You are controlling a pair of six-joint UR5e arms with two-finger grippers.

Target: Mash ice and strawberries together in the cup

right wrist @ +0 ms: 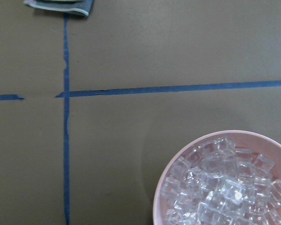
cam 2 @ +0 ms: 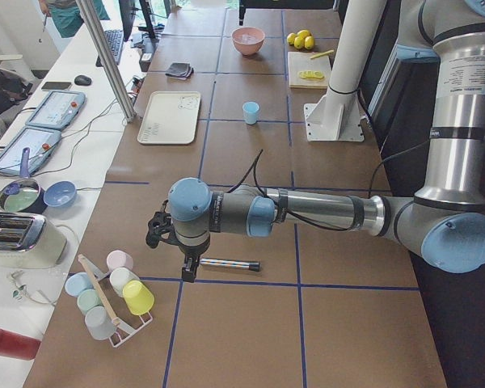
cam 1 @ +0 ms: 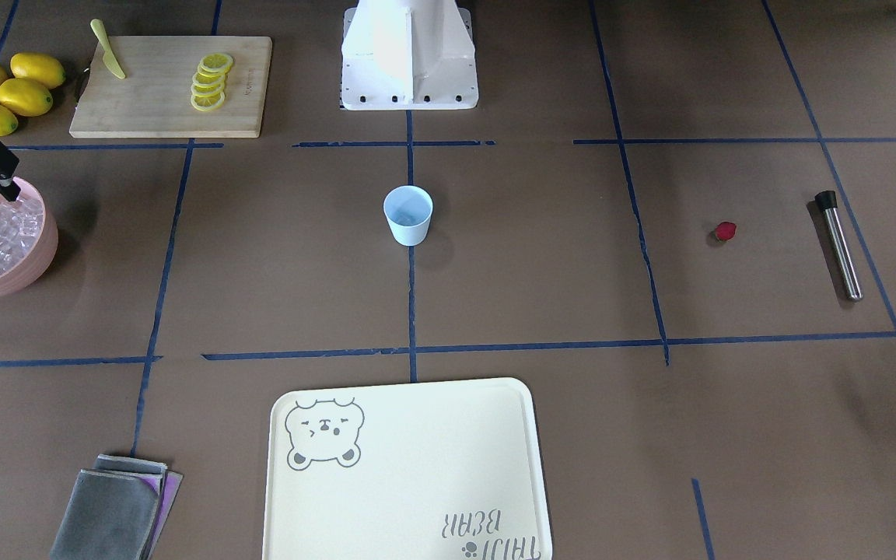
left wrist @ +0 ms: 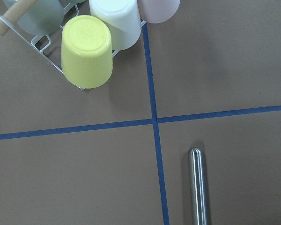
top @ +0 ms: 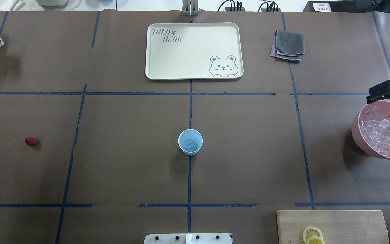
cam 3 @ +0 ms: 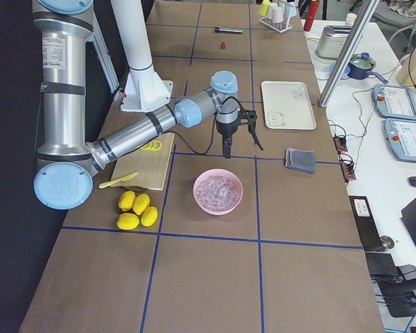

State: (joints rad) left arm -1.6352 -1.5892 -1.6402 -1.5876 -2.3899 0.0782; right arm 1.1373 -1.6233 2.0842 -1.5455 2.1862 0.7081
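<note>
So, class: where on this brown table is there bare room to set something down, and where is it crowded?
Bare paper lies all round the small pale-blue plastic cup, up to the cream bear-printed tray, and between the cup and the small dark-red strawberry. Crowded: the robot's right end, where the pink bowl of ice, wooden cutting board and yellow lemons gather.

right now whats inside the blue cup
One clear ice cube lies on the bottom of the cup, seen from overhead. No strawberry is in it; that sits apart on the table. The cube hides the spot of bottom beneath it.
</note>
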